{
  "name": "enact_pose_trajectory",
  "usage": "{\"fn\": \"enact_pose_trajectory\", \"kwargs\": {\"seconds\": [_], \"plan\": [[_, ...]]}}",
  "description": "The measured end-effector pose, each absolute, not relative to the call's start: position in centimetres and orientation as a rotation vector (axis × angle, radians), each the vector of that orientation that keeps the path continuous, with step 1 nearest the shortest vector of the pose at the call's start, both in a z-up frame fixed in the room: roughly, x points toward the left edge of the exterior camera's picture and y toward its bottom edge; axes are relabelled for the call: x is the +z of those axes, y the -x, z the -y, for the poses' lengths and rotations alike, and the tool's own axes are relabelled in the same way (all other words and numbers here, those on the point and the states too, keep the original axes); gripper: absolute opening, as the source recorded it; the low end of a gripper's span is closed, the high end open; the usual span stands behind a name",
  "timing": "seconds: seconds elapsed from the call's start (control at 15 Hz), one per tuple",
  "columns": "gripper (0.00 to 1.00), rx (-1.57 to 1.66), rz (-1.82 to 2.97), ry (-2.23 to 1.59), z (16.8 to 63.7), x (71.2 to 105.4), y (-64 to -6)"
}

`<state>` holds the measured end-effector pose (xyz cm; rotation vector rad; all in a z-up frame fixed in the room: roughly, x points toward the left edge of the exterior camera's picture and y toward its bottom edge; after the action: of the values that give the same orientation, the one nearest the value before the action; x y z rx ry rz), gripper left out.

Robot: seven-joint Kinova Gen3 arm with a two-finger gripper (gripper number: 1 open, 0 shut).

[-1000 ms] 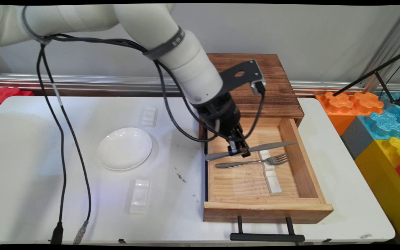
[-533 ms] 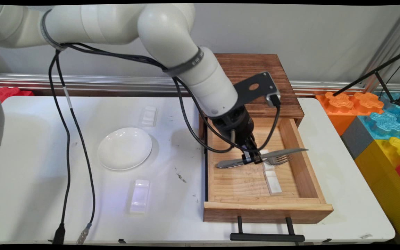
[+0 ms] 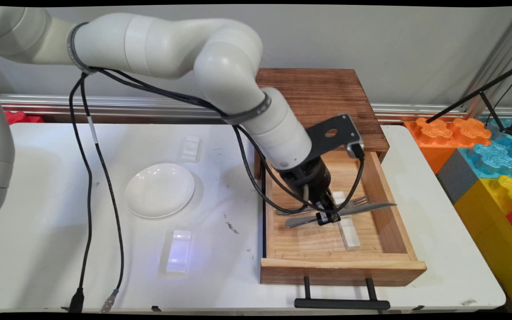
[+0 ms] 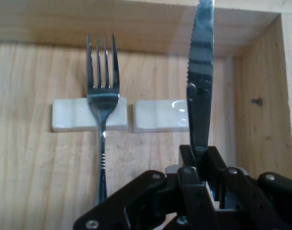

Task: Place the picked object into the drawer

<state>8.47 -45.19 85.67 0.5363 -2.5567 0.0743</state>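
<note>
One knife (image 3: pixel 343 211) was gripped by the gripper (image 3: pixel 327 216) in the open drawer (image 3: pixel 342 266), poised above a rest (image 4: pixel 160 115) beside the fork (image 4: pixel 102 103).

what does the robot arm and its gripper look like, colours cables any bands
The arm is white, built of rounded tubular links, with dark bands ringing it near the upper link and the wrist. Black cables hang from it, one with a white tag, ending in plugs. A black perforated bracket sticks out at the wrist. The gripper is black, with a jointed linkage and two slim fingers.
</note>
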Motion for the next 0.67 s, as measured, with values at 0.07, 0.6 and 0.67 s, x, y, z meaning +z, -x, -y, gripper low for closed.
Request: {"fn": "enact_pose_trajectory", "kwargs": {"seconds": [0.07, 0.6, 0.67], "plan": [[0.0, 0.074, 2.557, -0.538, 45.2, 85.4, -8.4], [0.0, 0.073, 2.569, -0.567, 44.9, 83.3, -8.5], [0.0, 0.072, 2.569, -0.572, 44.9, 83.0, -8.4]]}}
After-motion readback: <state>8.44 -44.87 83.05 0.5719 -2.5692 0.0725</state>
